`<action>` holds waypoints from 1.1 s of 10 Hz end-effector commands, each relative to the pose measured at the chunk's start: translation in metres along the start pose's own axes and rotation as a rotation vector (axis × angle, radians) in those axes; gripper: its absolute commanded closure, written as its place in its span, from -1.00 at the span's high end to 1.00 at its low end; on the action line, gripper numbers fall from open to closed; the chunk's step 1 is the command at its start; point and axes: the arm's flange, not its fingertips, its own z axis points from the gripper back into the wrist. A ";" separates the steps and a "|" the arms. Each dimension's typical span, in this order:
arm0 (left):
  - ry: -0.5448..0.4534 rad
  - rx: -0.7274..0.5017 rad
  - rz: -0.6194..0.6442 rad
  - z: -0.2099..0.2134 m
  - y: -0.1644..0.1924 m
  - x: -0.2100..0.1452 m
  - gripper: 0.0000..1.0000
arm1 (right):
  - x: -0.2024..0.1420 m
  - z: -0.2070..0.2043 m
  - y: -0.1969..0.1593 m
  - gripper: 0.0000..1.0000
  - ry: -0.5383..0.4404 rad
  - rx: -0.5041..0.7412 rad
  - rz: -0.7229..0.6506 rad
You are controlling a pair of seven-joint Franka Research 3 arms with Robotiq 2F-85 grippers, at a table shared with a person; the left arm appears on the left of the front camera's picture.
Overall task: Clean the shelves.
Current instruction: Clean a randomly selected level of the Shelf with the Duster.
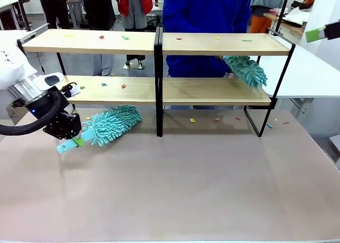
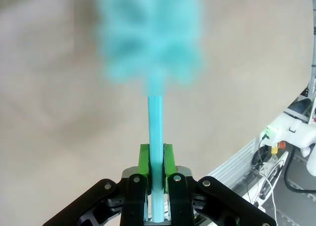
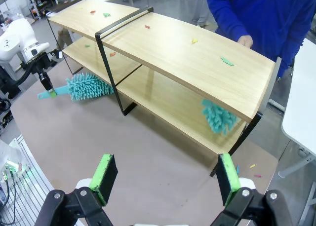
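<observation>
Brown tabletop (image 1: 186, 190) takes the lower frame, with a few scraps under the rack. Shelves (image 1: 212, 44) span the upper half of the front view, and both boards carry small paper scraps (image 1: 125, 37). Person (image 1: 207, 20) at top centre works a second duster (image 1: 247, 70) on the lower-right board.

Left gripper (image 1: 78, 139), lower left, pinches teal duster (image 1: 111, 123) by its thin handle, pads pressed onto it in the wrist view. The fluffy head sits low by the table, just in front of the lower-left board and not on it.

Right gripper (image 3: 167, 179) is spread wide and holds nothing.

Step, as I judge it: approach, with no sweeping on the left side yet. Next move: lift the head onto the lower board and drag the scraps off the edge, staying clear of the black centre post (image 1: 158, 78).
</observation>
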 end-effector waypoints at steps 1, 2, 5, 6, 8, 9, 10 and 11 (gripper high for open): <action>0.001 0.000 0.005 0.000 0.000 0.000 -0.74 | -0.001 0.000 0.000 1.00 -0.003 0.006 0.005; -0.022 -0.099 0.001 -0.003 -0.009 -0.011 -0.74 | -0.001 0.000 0.000 1.00 -0.003 0.006 0.005; -0.003 -0.072 0.036 -0.014 -0.028 -0.031 -0.74 | -0.001 0.000 0.000 1.00 -0.003 0.006 0.005; -0.046 -0.062 0.096 -0.012 -0.031 -0.039 -0.74 | -0.001 0.000 0.000 1.00 -0.003 0.006 0.005; -0.300 0.030 0.203 -0.007 -0.041 -0.052 -0.74 | -0.001 0.000 0.000 1.00 -0.003 0.006 0.005; -0.352 0.059 0.215 -0.008 -0.044 -0.055 -0.74 | -0.001 0.000 0.000 1.00 -0.003 0.006 0.005; -0.357 0.091 0.231 -0.013 -0.043 -0.055 -0.74 | -0.001 0.000 0.000 1.00 -0.003 0.006 0.005; -0.349 0.106 0.240 -0.020 -0.040 -0.051 -0.74 | -0.001 0.000 0.000 1.00 -0.003 0.006 0.005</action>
